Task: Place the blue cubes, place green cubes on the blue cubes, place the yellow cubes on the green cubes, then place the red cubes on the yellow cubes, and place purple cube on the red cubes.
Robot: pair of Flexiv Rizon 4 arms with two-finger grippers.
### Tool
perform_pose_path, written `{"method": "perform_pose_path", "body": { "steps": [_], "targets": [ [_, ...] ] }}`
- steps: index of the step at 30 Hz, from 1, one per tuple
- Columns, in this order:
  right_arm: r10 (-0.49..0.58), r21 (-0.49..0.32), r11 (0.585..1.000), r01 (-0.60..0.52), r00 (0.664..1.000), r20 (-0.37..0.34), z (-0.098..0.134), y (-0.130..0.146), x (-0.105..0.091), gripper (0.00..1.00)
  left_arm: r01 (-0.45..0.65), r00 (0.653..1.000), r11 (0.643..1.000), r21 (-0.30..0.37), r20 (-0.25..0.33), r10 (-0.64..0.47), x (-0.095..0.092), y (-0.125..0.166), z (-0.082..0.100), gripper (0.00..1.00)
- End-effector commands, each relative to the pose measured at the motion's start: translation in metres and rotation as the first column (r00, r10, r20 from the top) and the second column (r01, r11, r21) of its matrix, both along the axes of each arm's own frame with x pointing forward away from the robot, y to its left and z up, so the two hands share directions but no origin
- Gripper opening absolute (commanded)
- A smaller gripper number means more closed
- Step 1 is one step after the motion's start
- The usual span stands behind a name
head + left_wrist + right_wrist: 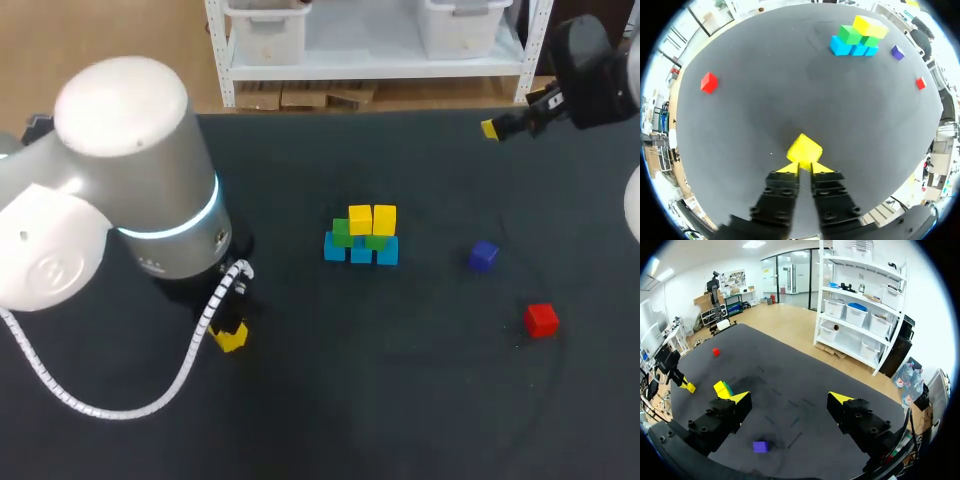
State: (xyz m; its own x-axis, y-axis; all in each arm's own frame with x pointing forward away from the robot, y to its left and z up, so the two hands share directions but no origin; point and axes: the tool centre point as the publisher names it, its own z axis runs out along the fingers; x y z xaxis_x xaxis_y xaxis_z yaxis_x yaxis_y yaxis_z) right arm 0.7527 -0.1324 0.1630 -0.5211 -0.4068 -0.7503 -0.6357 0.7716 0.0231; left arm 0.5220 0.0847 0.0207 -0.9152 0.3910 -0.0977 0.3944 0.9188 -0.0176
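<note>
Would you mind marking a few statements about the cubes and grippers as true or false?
1. Two yellow cubes top the stack. True.
2. The right gripper holds a cube. False: it is open and empty.
3. The purple cube sits on the stack. False: it lies alone on the table.
4. Three blue cubes form the bottom row. True.

A dark grey tabletop (400, 420) spreads flat and matte across the view (faint pale scuffs and a thin curved line mark its right half).
</note>
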Motion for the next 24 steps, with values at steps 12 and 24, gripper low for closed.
{"method": "perform_pose_path", "body": {
  "steps": [12,24],
  "targets": [
    [-0.003,-0.002,1.0,0.003,1.0,0.001,0.0,0.0,-0.001,1.0,-0.009,0.998,1.0,-0.028,-0.065,0.008,0.002,0.002,-0.02,1.0],
    [-0.003,-0.002,1.0,0.003,1.0,0.001,0.0,0.0,-0.001,1.0,0.013,1.0,1.0,0.002,-0.023,-0.013,0.009,0.007,-0.011,1.0]
  ]
}}
